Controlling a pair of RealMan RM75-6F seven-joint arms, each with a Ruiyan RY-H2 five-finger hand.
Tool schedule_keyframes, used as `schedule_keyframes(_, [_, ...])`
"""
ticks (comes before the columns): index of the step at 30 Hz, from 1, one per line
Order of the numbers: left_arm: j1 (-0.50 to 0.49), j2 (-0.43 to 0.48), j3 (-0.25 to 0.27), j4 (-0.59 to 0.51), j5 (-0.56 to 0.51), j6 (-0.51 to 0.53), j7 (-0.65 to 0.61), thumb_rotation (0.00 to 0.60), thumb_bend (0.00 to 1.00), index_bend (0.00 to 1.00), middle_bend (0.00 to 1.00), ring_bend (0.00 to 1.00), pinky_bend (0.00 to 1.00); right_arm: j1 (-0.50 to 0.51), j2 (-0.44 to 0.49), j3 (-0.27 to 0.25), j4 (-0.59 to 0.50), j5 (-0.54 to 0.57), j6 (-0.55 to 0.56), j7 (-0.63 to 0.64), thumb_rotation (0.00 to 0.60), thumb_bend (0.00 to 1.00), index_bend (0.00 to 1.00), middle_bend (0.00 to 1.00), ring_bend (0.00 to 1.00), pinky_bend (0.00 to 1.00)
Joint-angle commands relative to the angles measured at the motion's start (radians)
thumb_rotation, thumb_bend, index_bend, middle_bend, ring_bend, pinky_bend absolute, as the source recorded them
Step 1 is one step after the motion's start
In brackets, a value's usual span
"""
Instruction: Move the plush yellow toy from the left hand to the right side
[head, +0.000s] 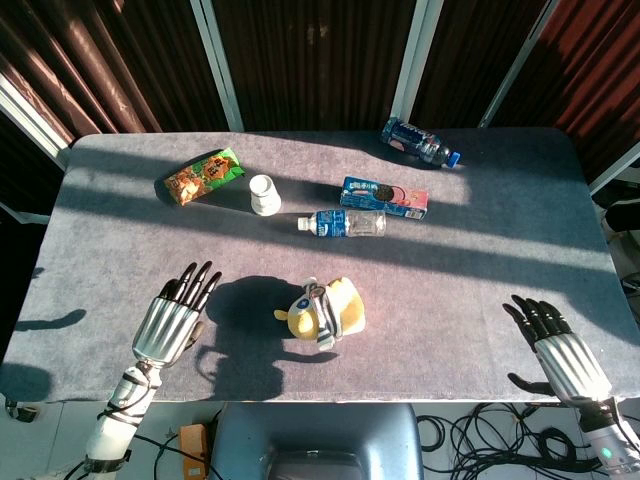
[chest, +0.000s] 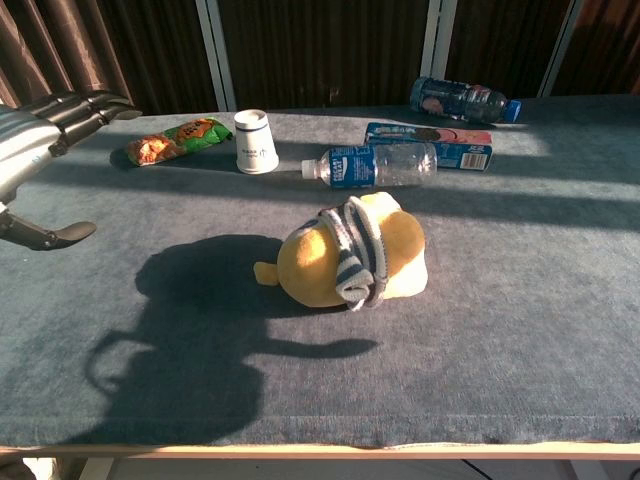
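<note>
The plush yellow toy (head: 325, 309) with a grey striped scarf lies on the grey table near the front middle, also seen in the chest view as the yellow toy (chest: 345, 256). My left hand (head: 176, 316) hovers well to the left of it, fingers spread and holding nothing; the chest view shows this left hand (chest: 45, 130) at the far left edge. My right hand (head: 556, 350) hangs open at the table's front right corner, far from the toy, and shows in the head view only.
Behind the toy lie a clear water bottle (head: 343, 223), a blue biscuit box (head: 385, 197), a white paper cup (head: 263, 194), a green snack bag (head: 203, 175) and a second bottle (head: 420, 141) at the back. Dark curtains stand beyond the table's far edge.
</note>
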Motion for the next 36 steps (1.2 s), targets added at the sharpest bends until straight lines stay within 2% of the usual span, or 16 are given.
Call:
schedule_keyframes(1, [0.117, 0.095, 0.107, 0.062, 0.102, 0.108, -0.198, 0.600, 0.28, 0.00, 0.00, 0.06, 0.32, 0.019, -0.017, 0.000, 0.013, -0.027, -0.004, 0.016, 0.600, 0.07, 0.00, 0.00, 0.00, 0.08])
schedule_keyframes(4, [0.155, 0.093, 0.125, 0.144, 0.114, 0.133, -0.281, 0.600, 0.28, 0.00, 0.00, 0.06, 0.32, 0.054, -0.036, 0.004, 0.013, -0.062, -0.019, 0.061, 0.600, 0.07, 0.00, 0.00, 0.00, 0.08])
schedule_keyframes(8, [0.169, 0.091, 0.107, 0.176, 0.114, 0.140, -0.317, 0.600, 0.28, 0.00, 0.00, 0.08, 0.32, 0.127, -0.058, 0.019, -0.016, -0.111, -0.056, 0.134, 0.600, 0.07, 0.00, 0.00, 0.00, 0.08])
schedule_keyframes(13, [0.185, 0.103, 0.111, 0.170, 0.138, 0.145, -0.331, 0.600, 0.28, 0.00, 0.00, 0.08, 0.32, 0.216, -0.114, 0.085, -0.077, -0.085, -0.133, 0.075, 0.600, 0.07, 0.00, 0.00, 0.00, 0.07])
schedule_keyframes(18, [0.201, 0.120, 0.115, 0.152, 0.170, 0.157, -0.356, 0.600, 0.28, 0.00, 0.00, 0.08, 0.32, 0.304, -0.212, 0.166, -0.133, 0.022, -0.248, -0.066, 0.600, 0.07, 0.00, 0.00, 0.00, 0.07])
schedule_keyframes(25, [0.203, 0.150, 0.117, 0.131, 0.182, 0.122, -0.394, 0.600, 0.28, 0.00, 0.00, 0.08, 0.32, 0.419, -0.312, 0.220, -0.186, 0.226, -0.434, -0.251, 0.600, 0.07, 0.00, 0.00, 0.00, 0.07])
schedule_keyframes(31, [0.210, 0.166, 0.113, 0.116, 0.188, 0.114, -0.427, 0.600, 0.28, 0.00, 0.00, 0.08, 0.33, 0.501, -0.418, 0.258, -0.150, 0.434, -0.504, -0.425, 0.600, 0.07, 0.00, 0.00, 0.00, 0.07])
schedule_keyframes(36, [0.217, 0.173, 0.107, 0.116, 0.198, 0.114, -0.438, 0.600, 0.28, 0.00, 0.00, 0.08, 0.33, 0.571, -0.510, 0.273, -0.099, 0.618, -0.498, -0.583, 0.600, 0.07, 0.00, 0.00, 0.00, 0.07])
